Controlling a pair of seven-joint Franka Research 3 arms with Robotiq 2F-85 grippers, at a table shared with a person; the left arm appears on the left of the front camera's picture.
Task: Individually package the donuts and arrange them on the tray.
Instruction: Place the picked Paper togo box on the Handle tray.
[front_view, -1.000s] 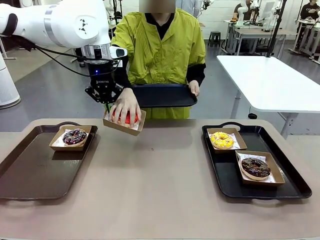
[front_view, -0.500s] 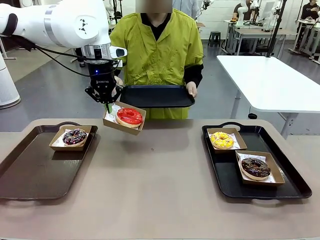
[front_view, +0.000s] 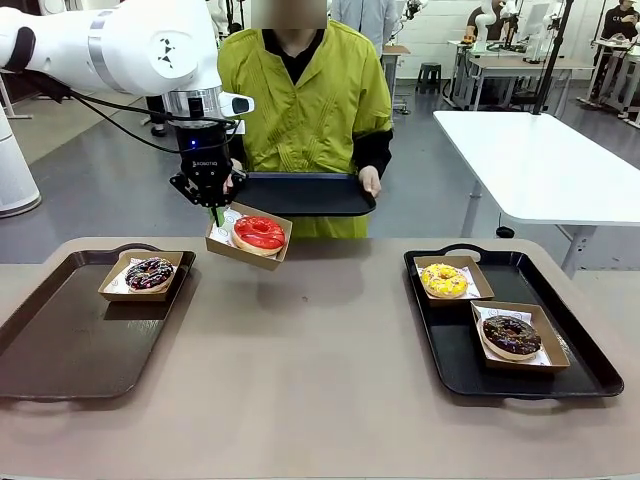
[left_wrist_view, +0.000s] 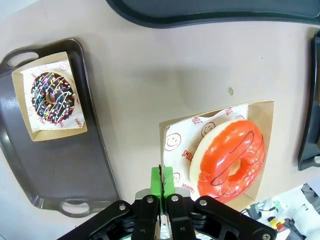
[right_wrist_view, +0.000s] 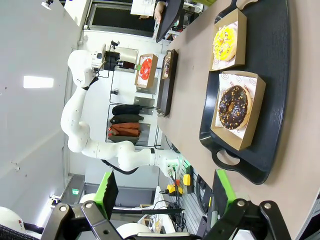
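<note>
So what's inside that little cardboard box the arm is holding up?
A glossy red donut lies in the cardboard box on white smiley-printed paper. The donut covers the paper beneath it.

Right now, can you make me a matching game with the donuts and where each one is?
Things:
1. red donut
2. yellow donut
3. chocolate donut
4. sprinkled dark donut

Places:
A. boxed on the left tray
B. boxed on the right tray, nearer the robot
C. in a box that the left gripper holds up in the air
D. boxed on the right tray, nearer the person

Pairs: 1-C, 2-D, 3-B, 4-A
</note>
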